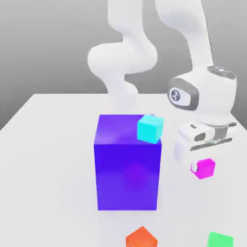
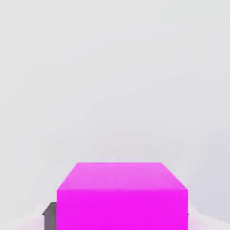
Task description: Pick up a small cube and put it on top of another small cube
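The small cube [image 1: 207, 169], bright magenta-pink, sits low over the white table toward the exterior view's right, directly under the hand. My gripper [image 1: 203, 169] is shut on it, and one white finger [image 1: 194, 167] presses its left face. In the hand view the small cube [image 2: 121, 195] fills the space between the jaws, with a dark pad [image 2: 48, 214] against its side. A cyan small cube [image 1: 150, 128] rests at the top right corner of the big violet-blue block [image 1: 128, 169], to the left of the hand.
An orange small cube [image 1: 141, 238] lies near the table's front edge. A green cube [image 1: 220, 240] lies at the front right. The tall violet-blue block stands close beside the hand. The white table [image 1: 48, 159] stretches out to the left.
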Motion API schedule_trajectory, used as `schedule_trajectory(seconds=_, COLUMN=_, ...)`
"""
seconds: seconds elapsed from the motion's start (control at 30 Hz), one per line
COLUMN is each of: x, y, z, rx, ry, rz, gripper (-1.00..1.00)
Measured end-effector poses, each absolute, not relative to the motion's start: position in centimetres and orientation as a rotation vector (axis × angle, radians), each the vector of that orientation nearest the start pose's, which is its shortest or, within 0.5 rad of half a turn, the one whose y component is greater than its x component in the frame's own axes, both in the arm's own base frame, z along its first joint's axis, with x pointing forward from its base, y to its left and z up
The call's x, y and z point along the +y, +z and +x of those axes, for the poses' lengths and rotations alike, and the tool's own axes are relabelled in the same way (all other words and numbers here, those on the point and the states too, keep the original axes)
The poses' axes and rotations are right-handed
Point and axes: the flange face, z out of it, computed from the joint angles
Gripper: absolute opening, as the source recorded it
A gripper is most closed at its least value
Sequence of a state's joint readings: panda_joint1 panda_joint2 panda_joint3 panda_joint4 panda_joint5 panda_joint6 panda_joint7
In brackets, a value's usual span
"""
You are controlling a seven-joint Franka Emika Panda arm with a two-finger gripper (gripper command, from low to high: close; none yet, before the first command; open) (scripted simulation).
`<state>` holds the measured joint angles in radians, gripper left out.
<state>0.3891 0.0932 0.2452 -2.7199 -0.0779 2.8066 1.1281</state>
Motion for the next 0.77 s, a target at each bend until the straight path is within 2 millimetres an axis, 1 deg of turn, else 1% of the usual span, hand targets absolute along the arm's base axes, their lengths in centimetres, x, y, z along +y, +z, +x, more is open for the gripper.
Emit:
schedule_trajectory(seconds=0.13, x=24.9, y=20.7, z=37.0, rx=0.666, ry=0.002, rz=-3.079, gripper=-1.0)
schedule_trajectory(seconds=0.23, x=24.7, y=21.5, z=40.9, rx=0.68, ry=0.003, rz=-3.076, gripper=-1.0)
schedule_trajectory(seconds=0.37, x=23.7, y=22.8, z=46.3, rx=0.707, ry=0.004, rz=-3.067, gripper=-1.0)
schedule_trajectory(seconds=0.47, x=22.3, y=23.9, z=50.3, rx=0.735, ry=0.003, rz=-3.055, gripper=-1.0)
schedule_trajectory(seconds=0.5, x=22.0, y=23.5, z=51.2, rx=0.742, ry=0.002, rz=-3.052, gripper=-1.0)
schedule_trajectory(seconds=0.53, x=21.8, y=22.5, z=51.6, rx=0.745, ry=0.002, rz=-3.05, gripper=-1.0)
schedule_trajectory(seconds=0.6, x=21.7, y=19.6, z=51.9, rx=0.748, ry=0.001, rz=-3.05, gripper=-1.0)
schedule_trajectory(seconds=0.63, x=21.7, y=18.5, z=51.9, rx=0.747, ry=0.001, rz=-3.05, gripper=1.0)
schedule_trajectory(seconds=0.77, x=21.7, y=18.5, z=51.9, rx=0.747, ry=0.001, rz=-3.05, gripper=1.0)
